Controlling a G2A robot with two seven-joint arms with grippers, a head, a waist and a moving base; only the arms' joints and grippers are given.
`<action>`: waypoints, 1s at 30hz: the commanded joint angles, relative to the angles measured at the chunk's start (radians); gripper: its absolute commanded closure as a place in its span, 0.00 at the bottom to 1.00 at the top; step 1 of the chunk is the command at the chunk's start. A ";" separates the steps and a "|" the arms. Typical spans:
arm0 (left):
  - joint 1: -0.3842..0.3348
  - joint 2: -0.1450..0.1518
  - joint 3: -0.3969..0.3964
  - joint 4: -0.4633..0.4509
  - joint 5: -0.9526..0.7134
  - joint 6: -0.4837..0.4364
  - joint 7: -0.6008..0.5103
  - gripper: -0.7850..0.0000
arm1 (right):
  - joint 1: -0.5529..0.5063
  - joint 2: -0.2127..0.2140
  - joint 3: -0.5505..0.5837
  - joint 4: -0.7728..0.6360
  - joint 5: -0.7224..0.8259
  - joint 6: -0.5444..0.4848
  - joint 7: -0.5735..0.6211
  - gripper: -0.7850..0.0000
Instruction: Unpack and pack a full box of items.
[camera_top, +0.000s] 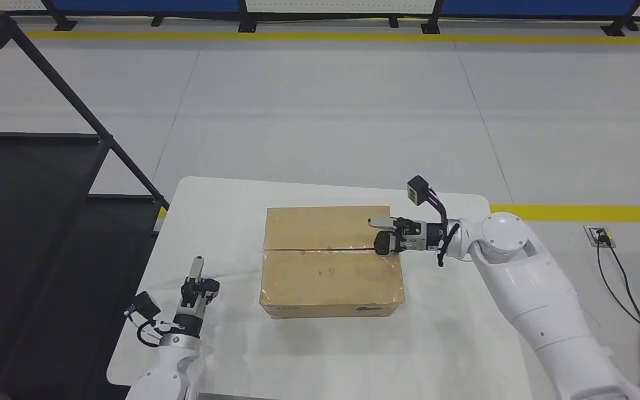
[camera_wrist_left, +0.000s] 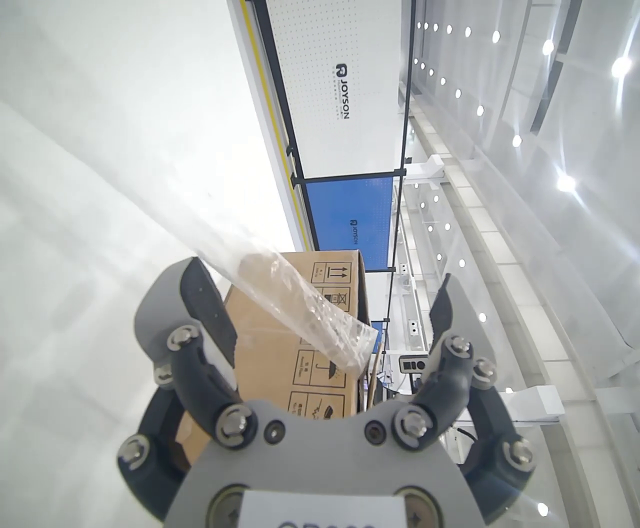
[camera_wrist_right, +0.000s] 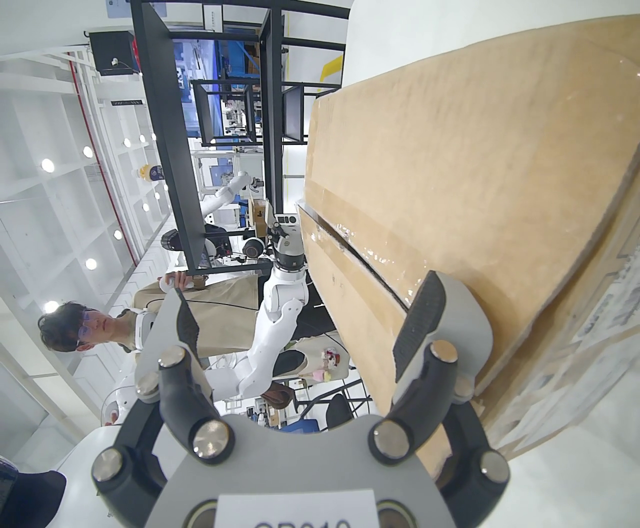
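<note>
Jaws spread on both arms, right at closed box (camera_top: 330, 270) seam, left over table (camera_top: 215, 220) edge.

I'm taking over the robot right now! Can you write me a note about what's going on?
Left claw: open, low near the table's front left corner, apart from the box.
Right claw: open, at the box's right end, by the top seam.
Box: on the table, shut, shiny tape along the seam.
Done: nothing unpacked yet.
Left to do: open the box, empty it, pack it again.
</note>
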 joint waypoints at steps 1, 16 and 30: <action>0.014 0.001 -0.012 -0.022 0.001 -0.006 0.004 0.00 | 0.003 -0.001 -0.002 -0.001 0.000 0.002 0.000 0.00; 0.031 0.001 -0.001 -0.047 0.019 0.040 -0.043 0.00 | 0.028 -0.011 -0.021 0.030 0.001 0.001 0.003 0.00; 0.058 0.000 -0.020 -0.118 0.010 0.017 -0.020 0.00 | 0.046 -0.021 -0.035 0.055 0.007 -0.002 0.004 0.00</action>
